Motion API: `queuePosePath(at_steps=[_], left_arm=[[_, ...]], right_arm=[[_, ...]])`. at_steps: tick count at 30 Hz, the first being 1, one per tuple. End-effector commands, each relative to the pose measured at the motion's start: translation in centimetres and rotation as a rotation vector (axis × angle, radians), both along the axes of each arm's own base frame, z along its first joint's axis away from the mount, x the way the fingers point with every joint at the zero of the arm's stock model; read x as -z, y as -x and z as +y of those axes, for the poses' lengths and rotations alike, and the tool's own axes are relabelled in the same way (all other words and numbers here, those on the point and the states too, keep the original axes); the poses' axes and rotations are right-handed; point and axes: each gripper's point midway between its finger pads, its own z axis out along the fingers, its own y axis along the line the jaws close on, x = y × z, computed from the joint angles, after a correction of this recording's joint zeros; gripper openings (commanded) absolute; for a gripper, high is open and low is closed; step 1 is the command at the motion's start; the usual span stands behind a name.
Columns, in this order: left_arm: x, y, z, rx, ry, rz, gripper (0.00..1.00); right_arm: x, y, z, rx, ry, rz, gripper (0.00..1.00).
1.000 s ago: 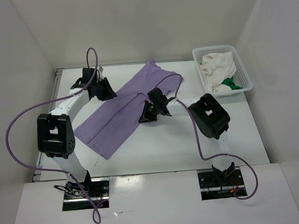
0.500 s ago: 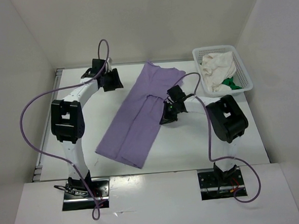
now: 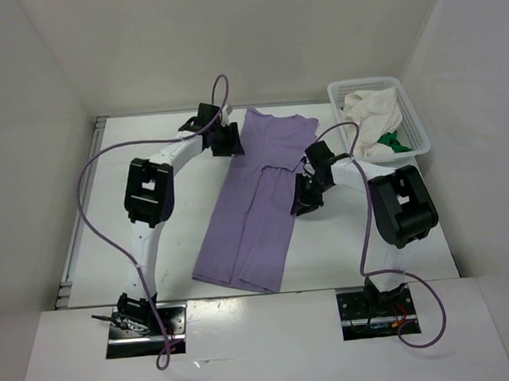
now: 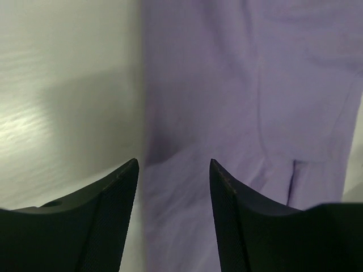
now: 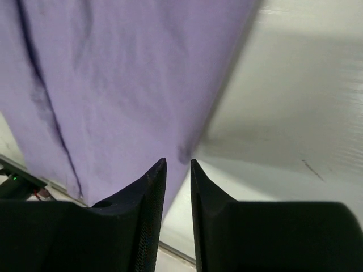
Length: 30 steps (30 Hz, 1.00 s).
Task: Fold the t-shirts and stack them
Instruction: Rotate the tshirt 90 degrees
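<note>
**Lavender tee stretched out long, one end effector on each side of it**

So the lavender purple short-sleeved cloth t-shirt (image 3: 249,212) is lying flat in the middle of the white surface (image 3: 370,235). It looks folded lengthwise into a long, narrow strip. The collar end points toward the far wall and the hem end sits nearer the arm bases, angled a bit to the left. There's a crease line running down its length, and a few soft wrinkles show up in the wrist views.

The left end effector (image 3: 228,142) is at the far left edge of the strip, up near the shoulder area. From its own camera the two black fingers (image 4: 113,192) are spread well apart with nothing between them, just purple cloth and a bit of bare surface underneath.

The right end effector (image 3: 305,203) is just beside the shirt's right edge, about halfway down. Its wrist camera shows the fingers (image 5: 150,187) parted only a little. The cloth edge runs right up to the gap, but I don't see anything pinched in there, so I'd call it loose.

Over in the far right corner is the white plastic mesh basket (image 3: 417,122). The cream white t-shirt (image 3: 371,114) is bunched up inside it, and the bright green t-shirt (image 3: 395,142) peeks out from under that on the near side.
</note>
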Motion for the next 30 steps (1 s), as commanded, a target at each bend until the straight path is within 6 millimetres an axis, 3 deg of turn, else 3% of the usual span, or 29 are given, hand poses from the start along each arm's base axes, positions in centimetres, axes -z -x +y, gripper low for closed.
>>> queuePosePath(at_steps=[1, 2, 4, 6, 7, 8, 9, 10, 11, 14, 16, 17, 19, 20, 24, 25, 26, 27, 28, 29, 30], left_arm=[[-0.7, -3.6, -1.4, 0.012, 0.054, -0.075, 0.59], [1.0, -3.9, -1.7, 0.011, 0.063, -0.051, 0.57], [1.5, -5.0, -2.1, 0.002, 0.072, -0.051, 0.53], [1.6, -6.9, -2.7, -0.006, 0.091, -0.081, 0.38], [3.0, -7.2, -2.8, -0.013, 0.092, -0.063, 0.31], [1.3, -8.4, -2.8, -0.026, 0.091, -0.110, 0.18], [2.3, -8.2, -2.5, -0.045, 0.078, -0.085, 0.18], [0.8, -9.0, -2.3, -0.063, 0.071, -0.123, 0.09], [0.6, -9.3, -2.4, -0.063, 0.076, -0.137, 0.07], [-0.9, -10.0, -0.1, -0.141, 0.111, -0.147, 0.00], [-1.2, -10.6, 2.6, -0.213, 0.114, -0.156, 0.00], [-2.6, -10.6, 3.7, -0.249, 0.113, -0.172, 0.00], [-0.2, -9.5, 6.3, -0.320, 0.084, -0.115, 0.00], [-1.2, -9.4, 7.2, -0.347, 0.088, -0.127, 0.00], [0.2, -7.4, 11.1, -0.501, 0.090, -0.052, 0.00], [-0.5, -6.9, 11.1, -0.510, 0.099, -0.051, 0.00], [0.6, -5.8, 11.3, -0.511, 0.088, -0.022, 0.11], [0.3, -5.6, 10.9, -0.495, 0.109, -0.034, 0.23], [-1.3, -5.3, 10.9, -0.493, 0.119, -0.062, 0.35], [-1.8, -4.3, 11.4, -0.492, 0.130, -0.065, 0.55], [-0.7, -3.6, 11.4, -0.494, 0.121, -0.039, 0.64]], right_arm=[[-2.6, 0.2, 0.7, -0.025, -0.067, -0.049, 0.29], [-3.2, -0.1, 0.9, -0.030, -0.085, -0.068, 0.29], [-3.7, -0.4, 1.1, -0.012, -0.096, -0.080, 0.29], [-4.2, -0.6, 1.4, -0.007, -0.113, -0.094, 0.29], [-4.2, -0.6, 1.4, -0.007, -0.113, -0.094, 0.29], [-4.2, -0.6, 1.4, 0.000, -0.115, -0.090, 0.29], [-4.4, -1.0, 1.3, 0.004, -0.109, -0.103, 0.29], [-4.4, -1.0, 1.3, 0.004, -0.109, -0.103, 0.29], [-4.4, -1.0, 1.3, 0.004, -0.109, -0.103, 0.29], [-3.8, -1.5, 0.9, 0.003, -0.089, -0.103, 0.29], [-3.3, -1.9, 0.8, 0.007, -0.077, -0.096, 0.29], [-3.3, -2.1, 0.9, -0.002, -0.075, -0.102, 0.29], [-3.4, -2.9, 1.1, -0.003, -0.079, -0.114, 0.29], [-3.3, -3.3, 1.2, -0.012, -0.077, -0.121, 0.30], [-3.4, -4.0, 1.4, -0.020, -0.077, -0.132, 0.32], [-3.7, -4.3, 1.5, -0.020, -0.080, -0.141, 0.33], [-3.7, -4.2, 1.6, -0.032, -0.087, -0.143, 0.34], [-3.8, -4.2, 1.7, -0.035, -0.095, -0.140, 0.35], [-3.8, -4.2, 1.7, -0.035, -0.095, -0.140, 0.38], [-3.3, -3.4, 1.7, -0.039, -0.100, -0.117, 0.38], [-3.7, -3.5, 1.7, -0.032, -0.105, -0.122, 0.38]])
